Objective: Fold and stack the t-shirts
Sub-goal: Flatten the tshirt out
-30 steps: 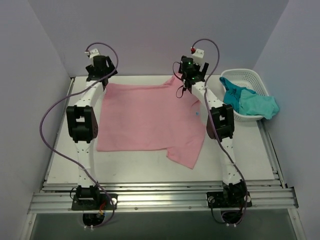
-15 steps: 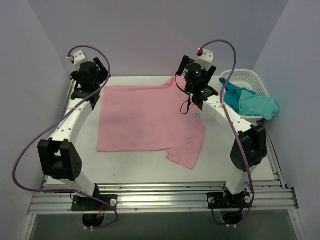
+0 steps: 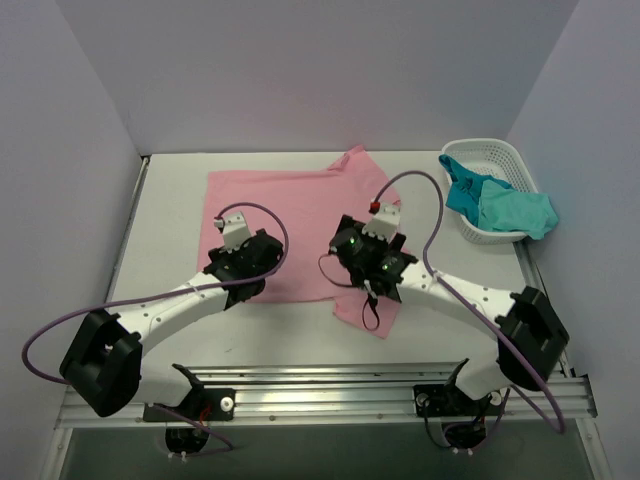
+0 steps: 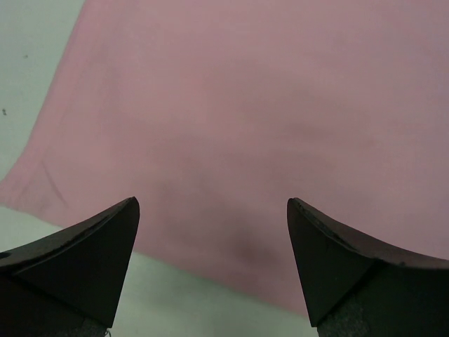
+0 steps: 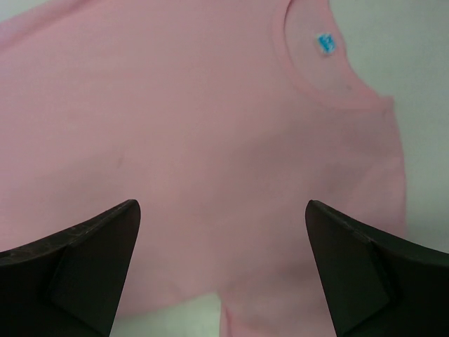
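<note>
Left claw [image 4: 212, 210] and right claw [image 5: 221, 210] are hovering wide and empty, having swung from far side to near edge of pink t-shirt [image 3: 290, 205]; fold probably starting.

The pink t-shirt [image 3: 285, 205] lay spread out flat and smooth on the tabletop [image 3: 160, 230]. Its round neck had a little blue tag [image 5: 324, 43] inside. One sleeve stuck out at the far side and one at the near side. The blue-green t-shirts [image 3: 500, 205] were bunched up in the white basket [image 3: 490, 146], and one hung over its edge.
</note>
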Tool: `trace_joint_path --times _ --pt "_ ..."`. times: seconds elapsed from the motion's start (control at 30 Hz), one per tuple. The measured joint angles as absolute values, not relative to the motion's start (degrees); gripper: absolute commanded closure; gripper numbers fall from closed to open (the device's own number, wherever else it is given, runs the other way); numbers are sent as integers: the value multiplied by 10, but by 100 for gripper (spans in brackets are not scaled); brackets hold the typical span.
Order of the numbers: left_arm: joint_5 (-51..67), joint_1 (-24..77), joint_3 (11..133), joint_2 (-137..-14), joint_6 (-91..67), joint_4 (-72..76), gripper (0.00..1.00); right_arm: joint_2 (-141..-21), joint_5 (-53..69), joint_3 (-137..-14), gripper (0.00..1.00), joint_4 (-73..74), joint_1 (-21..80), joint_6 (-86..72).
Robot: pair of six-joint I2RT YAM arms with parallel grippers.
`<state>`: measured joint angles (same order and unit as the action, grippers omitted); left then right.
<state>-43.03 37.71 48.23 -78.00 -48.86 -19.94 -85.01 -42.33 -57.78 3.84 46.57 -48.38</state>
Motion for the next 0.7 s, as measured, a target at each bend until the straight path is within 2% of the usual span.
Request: trace_joint_path --times 0.1,0.2,0.4,0.47,0.53,0.6,0.67,0.7 --pt "-465 444 475 -753 -554 -250 6 -773 -427 -510 0 78 542 -558" --pt "-481 462 437 -705 -601 -280 6 -693 -432 -435 0 122 592 -635" --pt "-486 472 320 -543 -620 -286 6 -555 -450 -333 10 151 717 -719" --pt "-482 472 279 -503 -595 -248 6 -543 -448 -314 11 112 716 -702" --pt "-474 472 260 -484 -568 -217 6 -555 -436 -307 3 65 699 -679" --pt "-459 472 244 -482 -519 -164 5 -574 -407 -303 0 7 668 -650" --pt "-448 472 240 -488 -475 -120 6 -585 -345 -280 0 -81 615 -611" --pt "-444 472 239 -491 -456 -95 6 -584 -321 -264 8 -117 586 -596"
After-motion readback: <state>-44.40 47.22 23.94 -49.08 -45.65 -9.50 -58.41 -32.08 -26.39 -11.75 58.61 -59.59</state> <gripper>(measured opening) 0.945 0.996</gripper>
